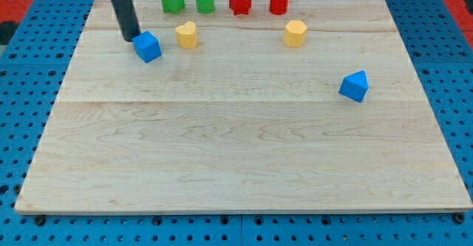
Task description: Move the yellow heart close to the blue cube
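Yellow heart (186, 35) lies near the counter's (236, 150) top edge, just right of the blue cube (147, 46). No pincer exists; my tip (131, 38) touches the cube's left. Pushing rightward risks shoving the cube, not the heart.

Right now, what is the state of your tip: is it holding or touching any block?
My tip: no gripper, holds nothing; it stands just to the view's left of the blue cube, contact cannot be told. The yellow heart lies apart.

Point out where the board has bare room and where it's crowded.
Free: everything below the blue cube and the second blue block, to the view's bottom. Crowded: the view's top, with the green and red blocks, yellow heart, yellow block and my tip.
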Robot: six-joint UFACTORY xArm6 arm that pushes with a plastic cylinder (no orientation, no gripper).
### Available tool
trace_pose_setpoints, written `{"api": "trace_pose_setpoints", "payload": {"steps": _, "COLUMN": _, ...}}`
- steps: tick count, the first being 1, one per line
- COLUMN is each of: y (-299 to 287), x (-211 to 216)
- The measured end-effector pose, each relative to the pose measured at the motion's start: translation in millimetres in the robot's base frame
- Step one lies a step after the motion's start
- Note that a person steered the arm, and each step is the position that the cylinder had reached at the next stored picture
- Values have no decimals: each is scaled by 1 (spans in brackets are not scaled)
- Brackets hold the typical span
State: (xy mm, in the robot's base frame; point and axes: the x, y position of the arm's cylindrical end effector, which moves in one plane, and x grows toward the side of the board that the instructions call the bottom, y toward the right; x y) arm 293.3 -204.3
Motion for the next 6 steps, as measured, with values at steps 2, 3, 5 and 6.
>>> {"api": "trace_pose_setpoints", "payload": {"steps": 2, "y": -7, "x": -52}}
{"api": "trace_pose_setpoints", "payload": {"steps": 3, "y": 67, "x": -48}}
{"api": "trace_pose_setpoints", "payload": {"steps": 5, "y": 144, "x": -20}}
{"api": "trace_pose_setpoints", "payload": {"steps": 6, "y": 129, "x": -16}}
